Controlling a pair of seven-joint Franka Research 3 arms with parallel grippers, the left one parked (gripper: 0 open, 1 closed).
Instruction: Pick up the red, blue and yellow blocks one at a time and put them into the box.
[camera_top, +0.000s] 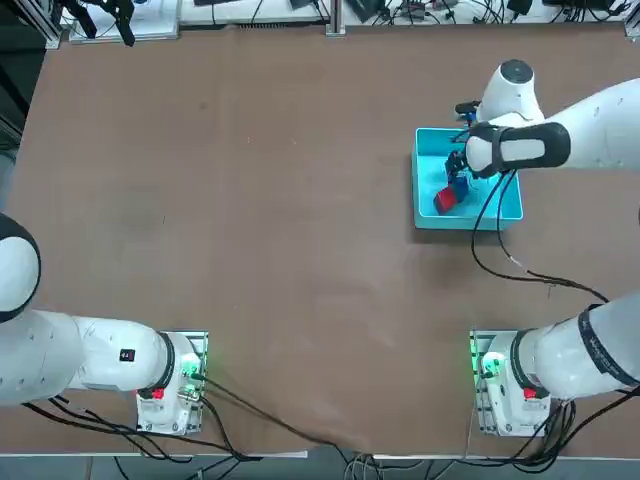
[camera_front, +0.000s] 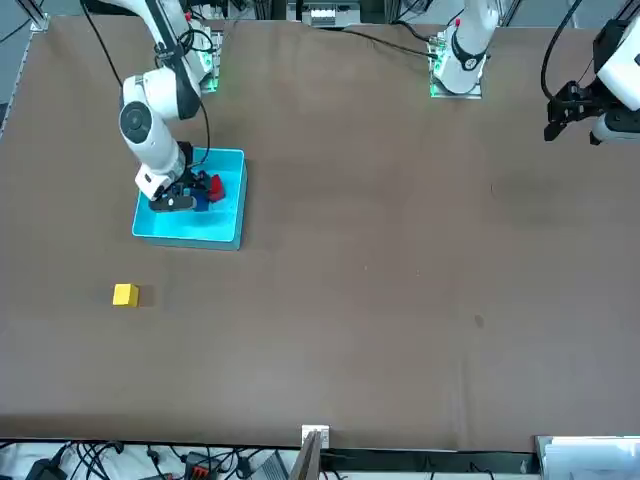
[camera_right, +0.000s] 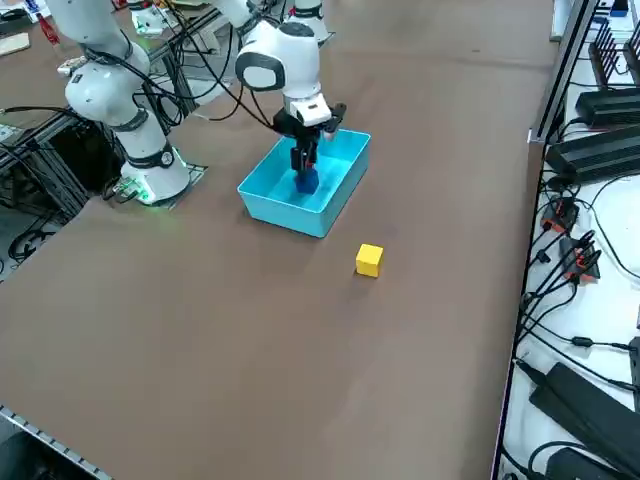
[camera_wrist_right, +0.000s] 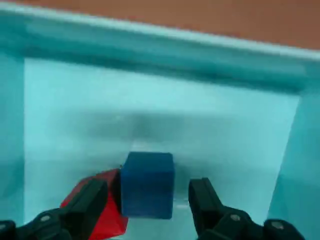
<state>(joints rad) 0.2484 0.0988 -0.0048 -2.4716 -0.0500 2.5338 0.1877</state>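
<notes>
With its two fingers (camera_wrist_right: 204, 200) standing apart, my right gripper (camera_wrist_right: 149, 186) points down inside the box (camera_top: 493, 212) and is clamped on nothing. Between those fingers sits the blue block (camera_wrist_right: 147, 192), a strip of box floor showing between it and one finger; I cannot tell whether its underside lies flat on the floor. Beside the blue block is the red block (camera_wrist_right: 111, 220), also inside the box and turned at an angle to it, partly hidden behind my other finger; I cannot tell whether the two blocks touch. Both lie toward the box's near left corner, the red one closer to that corner. Around them the box's low walls rise, and the box itself stands on the right-hand part of the table (camera_top: 270, 200), closer to the far edge than to the near one. Reaching in over the box's right wall comes my right arm (camera_top: 600, 130). Outside the box, the yellow block (camera_right: 369, 260) rests on the bare tabletop, well apart from my fingers, between the box and the table's far right corner.
</notes>
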